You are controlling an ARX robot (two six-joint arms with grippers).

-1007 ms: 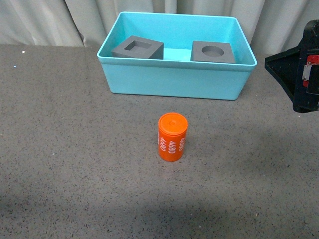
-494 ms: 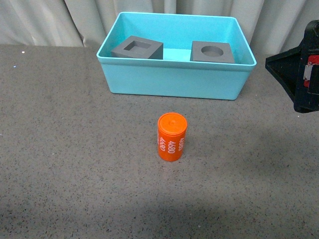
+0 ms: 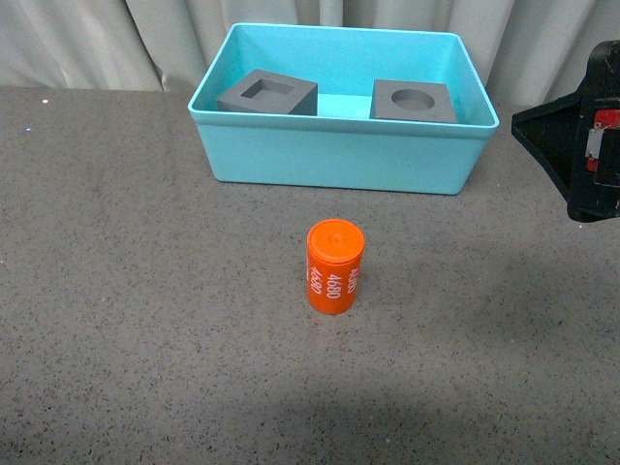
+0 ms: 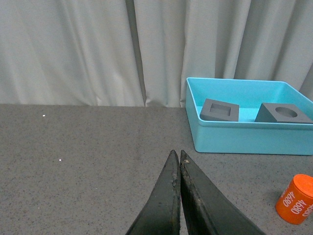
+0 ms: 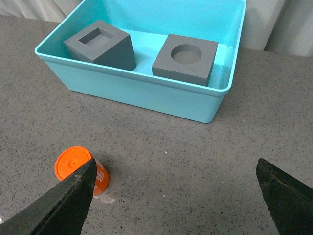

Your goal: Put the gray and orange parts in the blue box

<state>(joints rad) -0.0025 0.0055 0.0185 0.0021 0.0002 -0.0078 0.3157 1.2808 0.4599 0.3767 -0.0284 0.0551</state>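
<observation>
Pale curtains (image 3: 77, 39) hang behind the speckled gray bench (image 3: 116, 291). The square-recessed matte gray cube (image 3: 267, 94) and its round-holed twin (image 3: 414, 101) sit in the turquoise plastic box (image 3: 339, 160). The orange "4680" cylinder (image 3: 335, 266) stands upright at the box's 6 o'clock, 8 o'clock from my right tool (image 5: 175, 161), which is spread wide and, I judge, the nearer. My left tool (image 4: 177, 155) is pressed together. Since a second ago, my left tool has edged sideways.

Two gray cubes (image 3: 268, 94) (image 3: 414, 101); one orange cylinder (image 3: 334, 267); one blue box (image 3: 339, 160).
</observation>
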